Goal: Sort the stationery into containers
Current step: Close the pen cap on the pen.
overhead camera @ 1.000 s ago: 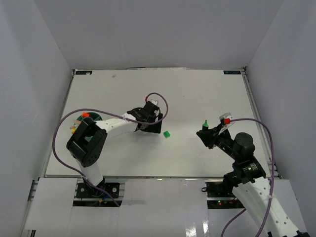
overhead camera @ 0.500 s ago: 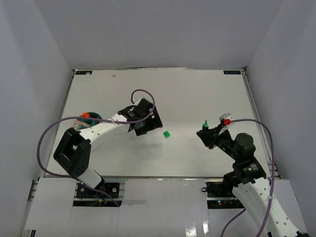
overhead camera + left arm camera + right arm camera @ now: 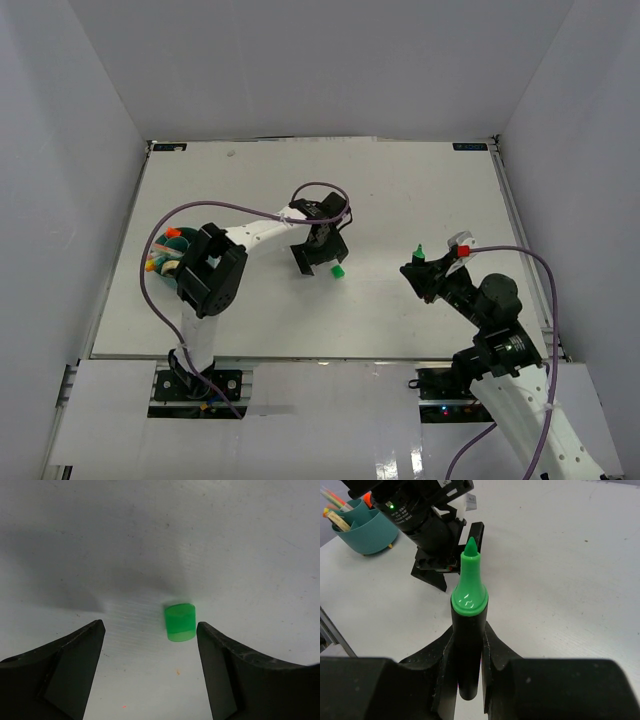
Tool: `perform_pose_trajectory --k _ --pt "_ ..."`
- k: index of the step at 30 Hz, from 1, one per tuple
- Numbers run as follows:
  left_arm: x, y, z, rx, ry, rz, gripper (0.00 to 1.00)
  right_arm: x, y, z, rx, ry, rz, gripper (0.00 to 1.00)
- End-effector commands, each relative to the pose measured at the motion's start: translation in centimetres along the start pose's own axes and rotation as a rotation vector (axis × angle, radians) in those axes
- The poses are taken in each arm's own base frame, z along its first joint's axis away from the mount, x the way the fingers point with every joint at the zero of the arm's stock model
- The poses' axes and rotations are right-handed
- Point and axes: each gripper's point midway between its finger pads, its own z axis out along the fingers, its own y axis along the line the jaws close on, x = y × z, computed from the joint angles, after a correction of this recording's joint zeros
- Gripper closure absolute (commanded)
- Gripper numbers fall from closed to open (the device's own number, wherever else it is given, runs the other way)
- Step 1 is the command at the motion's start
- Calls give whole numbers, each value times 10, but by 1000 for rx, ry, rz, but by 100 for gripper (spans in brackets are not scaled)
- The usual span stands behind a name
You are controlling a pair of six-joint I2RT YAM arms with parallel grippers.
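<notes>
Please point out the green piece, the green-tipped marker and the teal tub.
green piece (image 3: 180, 622): left wrist view, its middle
green-tipped marker (image 3: 468, 597): right wrist view, green collar
teal tub (image 3: 370, 532): right wrist view, outer wall

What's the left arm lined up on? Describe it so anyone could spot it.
Start near the middle of the white table, where the open left fingers point down. In the gap between them lies a small green stub, untouched. Unlike the green-tipped marker clamped in the right fingers, it is short, squat and loose.
</notes>
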Motion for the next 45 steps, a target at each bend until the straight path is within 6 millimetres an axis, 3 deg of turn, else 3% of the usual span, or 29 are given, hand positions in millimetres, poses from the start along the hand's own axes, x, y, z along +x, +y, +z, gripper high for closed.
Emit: perform_pose_trajectory --k 1,18,29,38,45 --pt "3 2 -12 -46 2 -33 15 -5 0 0 -5 -30 -24 92" --pt "6 -25 4 -38 14 -25 33 -4 4 -3 -22 -45 -26 92" --pt "17 -34 16 -9 53 -48 38 -4 3 -3 -19 -47 -28 92" --pt "25 -21 24 -53 75 -60 41 -4 4 -3 -22 -47 -28 92" --pt "28 -15 26 -72 86 -57 56 -4 4 -4 -23 -50 -26 92"
